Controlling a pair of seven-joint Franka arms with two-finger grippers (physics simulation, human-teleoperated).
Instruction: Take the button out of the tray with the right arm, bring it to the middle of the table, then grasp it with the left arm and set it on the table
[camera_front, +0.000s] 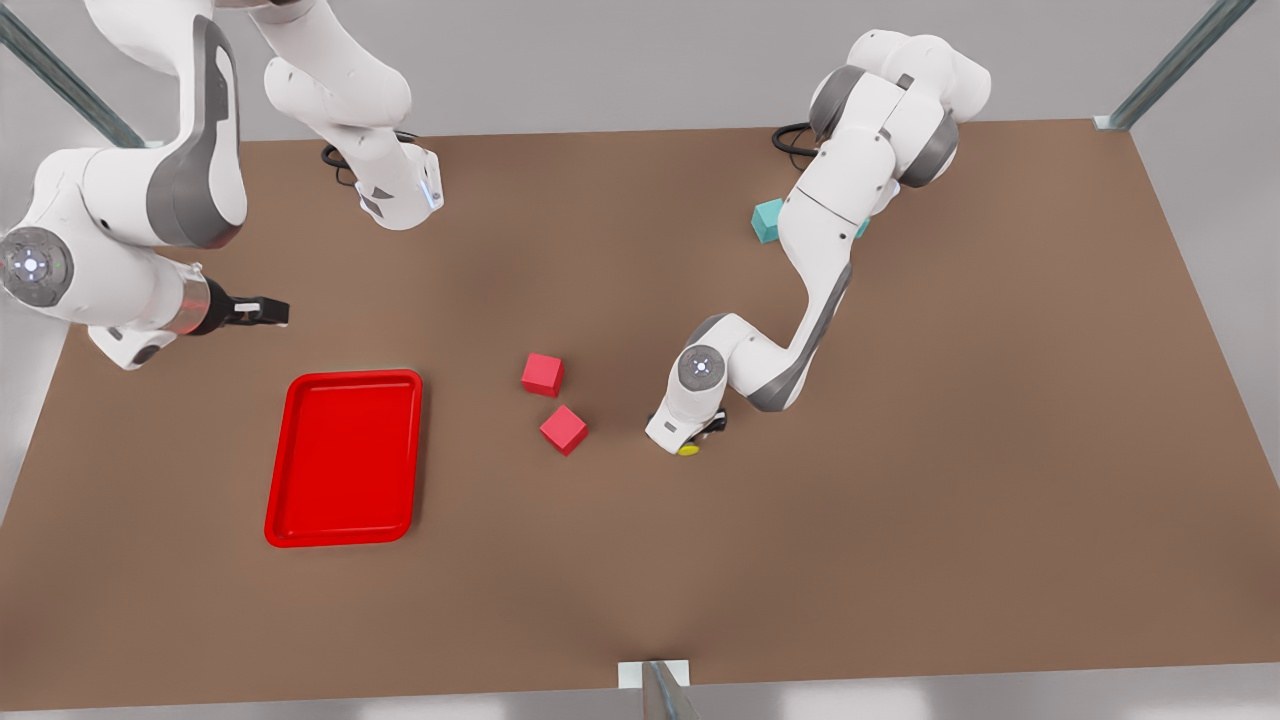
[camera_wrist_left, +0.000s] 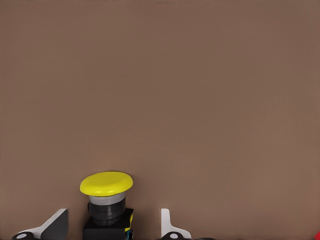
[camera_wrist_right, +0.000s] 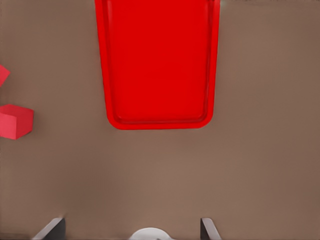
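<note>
The button (camera_front: 689, 449) stands upright on the brown surface (camera_front: 900, 450) near its middle, well apart from the red tray (camera_front: 345, 457), its round yellow cap on top of the small dark body. The left arm (camera_front: 800, 300), the one on the front view's right, bends down to it, and the left claw (camera_front: 700, 438) sits low over the button. In the left wrist view the button (camera_wrist_left: 106, 202) stands between the two fingertips (camera_wrist_left: 54, 225), with a clear gap on each side of it, so this claw is wide and grips nothing. The right arm (camera_front: 110, 240) is on the front view's left, raised above the surface near the tray's far end, waiting. The right claw (camera_front: 262, 311) points toward the middle of the surface; in the right wrist view its fingertips (camera_wrist_right: 52, 229) stand well apart with nothing between them, and beyond them lies the tray (camera_wrist_right: 111, 75), its floor bare. Two red cubes (camera_front: 542, 374) lie close to each other between the tray and the button, and a teal cube (camera_front: 767, 220) shows partly behind the left arm near the far edge of the surface.
</note>
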